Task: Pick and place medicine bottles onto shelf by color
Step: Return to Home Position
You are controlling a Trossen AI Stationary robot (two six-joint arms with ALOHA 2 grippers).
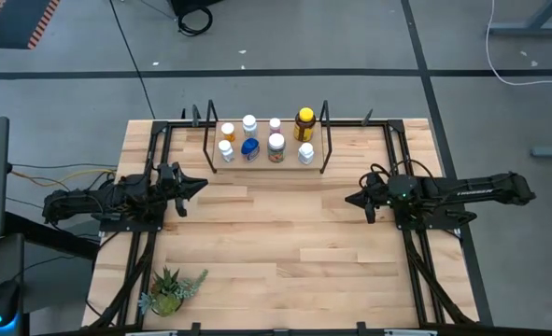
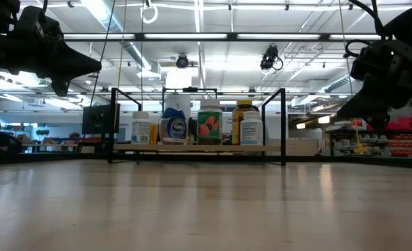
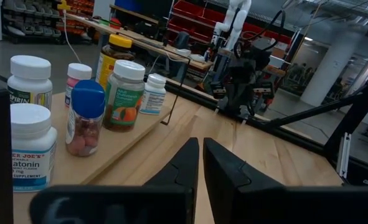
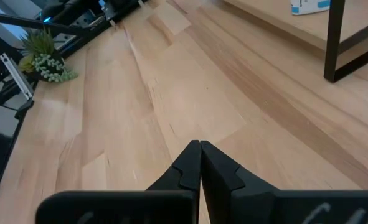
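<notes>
Eight small medicine bottles (image 1: pixel 249 124) stood upright in two rows on the low light-wood plank shelf with black wire end frames (image 1: pixel 290 165); most had white caps. A larger amber bottle with a yellow cap (image 1: pixel 304 123) stood in the shelf's back row, at the end nearer the right arm; a clear blue-capped bottle (image 1: pixel 249 148) stood in the front row, just beside a white-capped bottle with an orange-and-green label (image 1: pixel 276 145).

The shelf sat at the far edge of the pale wooden tabletop (image 1: pixel 285 247), about midway along it. A small potted green plant (image 1: pixel 171 289) stood well apart from the shelf, at the near corner on the left arm's side; black metal rails (image 1: pixel 416 261) ran along both side edges.

The left gripper (image 1: pixel 201 185) hung above the table in front of the shelf's left end, fingers together, holding nothing; the right gripper (image 1: pixel 350 199) hung likewise off the shelf's right end, fingers together on nothing. Open tabletop in front of the shelf lay between them.
</notes>
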